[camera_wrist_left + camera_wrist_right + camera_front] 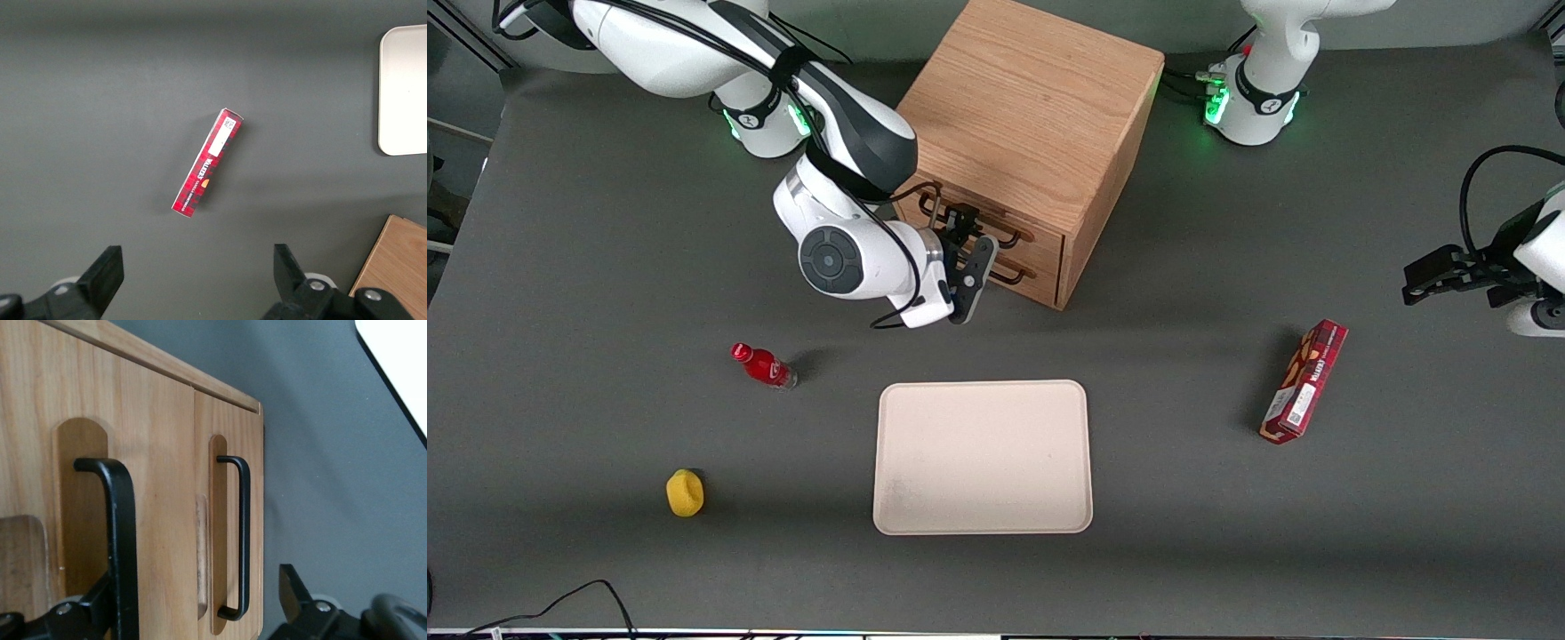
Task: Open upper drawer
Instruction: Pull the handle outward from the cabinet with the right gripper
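Hand open astride upper drawer handle

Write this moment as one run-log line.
step: reach handle | gripper: open, at upper drawer handle, not gripping | drawer: shut | lower drawer: shut

The cabinet is light oak with a wavy grain. The upper drawer has the same oak front and a black wire handle, and so does the lower drawer. The black gripper, on a white and dark grey arm, sits in front of the upper drawer with its fingers spread to either side of that handle. The table is plain dark grey. At the cabinet's six o'clock lies a cream tray. At seven o'clock are a red bottle and a yellow object. At four o'clock is a red patterned box with a white label.
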